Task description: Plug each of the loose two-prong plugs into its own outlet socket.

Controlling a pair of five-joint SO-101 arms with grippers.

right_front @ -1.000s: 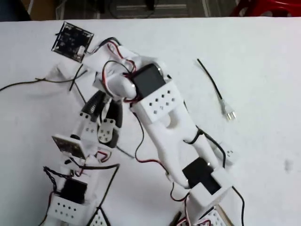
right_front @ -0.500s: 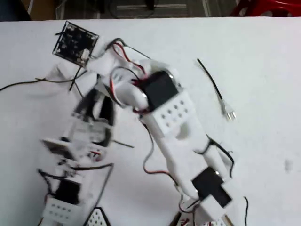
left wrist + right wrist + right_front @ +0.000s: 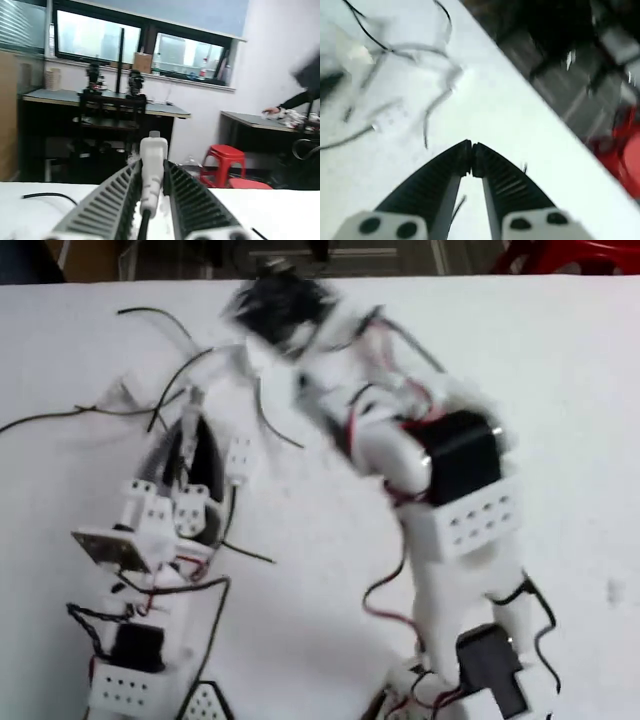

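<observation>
Plug (image 3: 152, 150), white, with a black cord leaving its rear end, stands between the fingers of the left gripper (image 3: 151, 166). The fingers are narrowed onto its two sides and hold it clear of the table (image 3: 280, 215), with its tip poking out past the fingertips.

Nearer than the left gripper, the left arm (image 3: 135, 570) stretches above the table towards the near edge, with red and black wires looped over it. Just beside the left gripper, on its right, a small white block (image 3: 240, 455) with little holes in it lies on the table. Whether it is a socket I cannot tell.

Farther to the right of the left gripper, the right arm (image 3: 455, 500) rises from the near edge and slants away past it towards the far edge. The right gripper (image 3: 471, 148) hangs over the table with its fingers pressed together tip to tip and nothing between them.

Beyond the left gripper and to its left, thin black cords (image 3: 150, 315) curl across the table, and one runs off the left side.

Farthest off, past the table's far edge as seen from the left gripper, stand a red stool (image 3: 225, 157), dark desks (image 3: 105, 100) and a row of windows (image 3: 95, 37).
</observation>
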